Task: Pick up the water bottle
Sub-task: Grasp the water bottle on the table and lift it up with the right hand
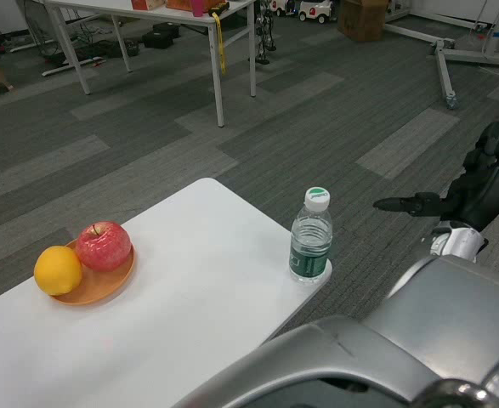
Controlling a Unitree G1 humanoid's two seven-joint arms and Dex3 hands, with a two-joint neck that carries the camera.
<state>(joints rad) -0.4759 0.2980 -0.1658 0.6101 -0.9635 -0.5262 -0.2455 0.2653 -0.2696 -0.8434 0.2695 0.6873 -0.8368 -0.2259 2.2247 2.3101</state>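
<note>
A clear water bottle (pixel 310 238) with a white cap and green label stands upright at the right edge of the white table (pixel 189 314). My right hand (pixel 474 178) hovers off the table to the bottle's right, a little above its cap height. Its fingers are spread and one finger points left toward the bottle, with a clear gap between them. It holds nothing. My left hand is out of view.
An orange plate (pixel 104 285) at the table's left carries a red apple (pixel 104 246) and an orange (pixel 58 270). Beyond lies grey carpet, a second white table (pixel 147 13) at the back and a metal stand leg (pixel 445 76) at the right.
</note>
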